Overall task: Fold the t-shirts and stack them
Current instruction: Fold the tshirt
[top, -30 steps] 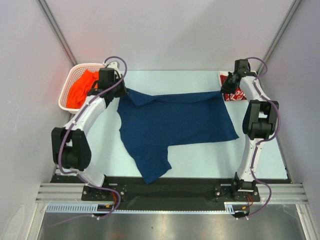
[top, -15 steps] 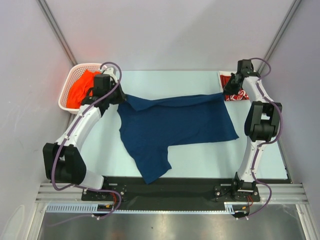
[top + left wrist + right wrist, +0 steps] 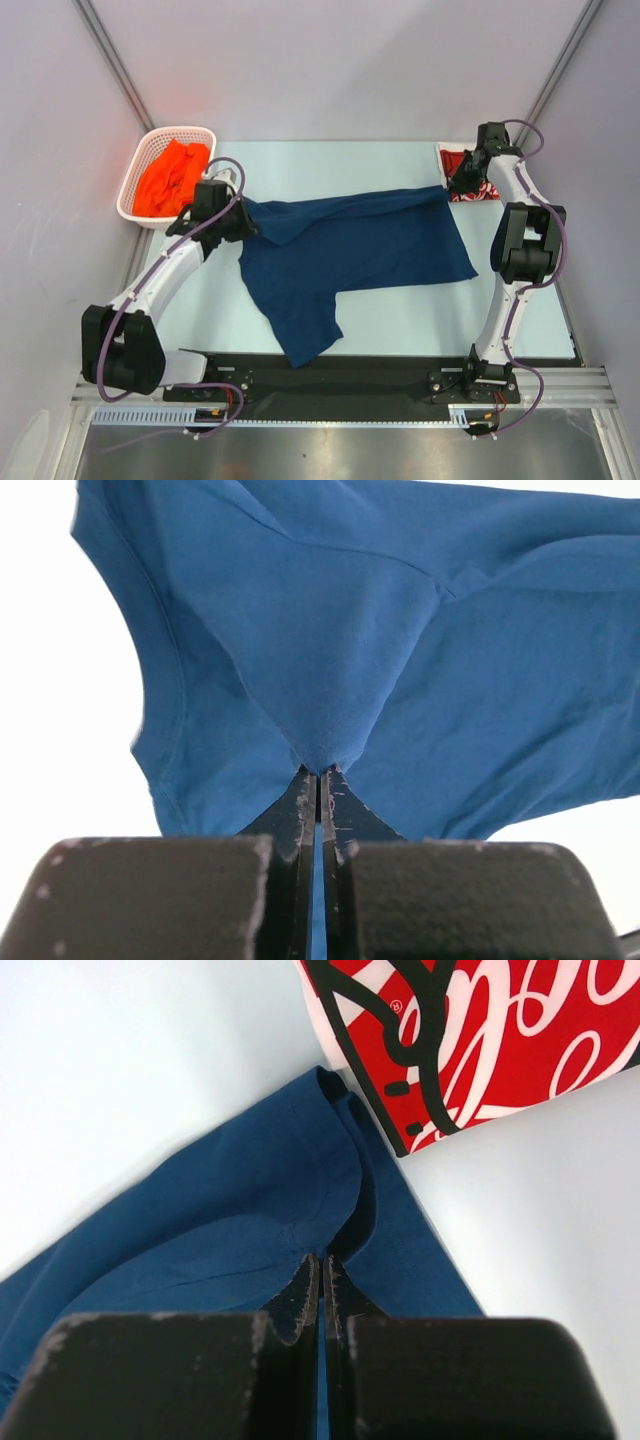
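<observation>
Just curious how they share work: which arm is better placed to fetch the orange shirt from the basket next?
Left. The left claw is near the white basket holding the orange t-shirt; the right claw is far across, by the red Coca-Cola t-shirt. Both pinch the navy t-shirt.

Lab test cell: plain walls (image 3: 330,60), aluminium rail (image 3: 120,384).

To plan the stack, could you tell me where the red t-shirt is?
In the top view, the red t-shirt lies at the far right corner of the table, beside the right gripper and the navy t-shirt.
</observation>
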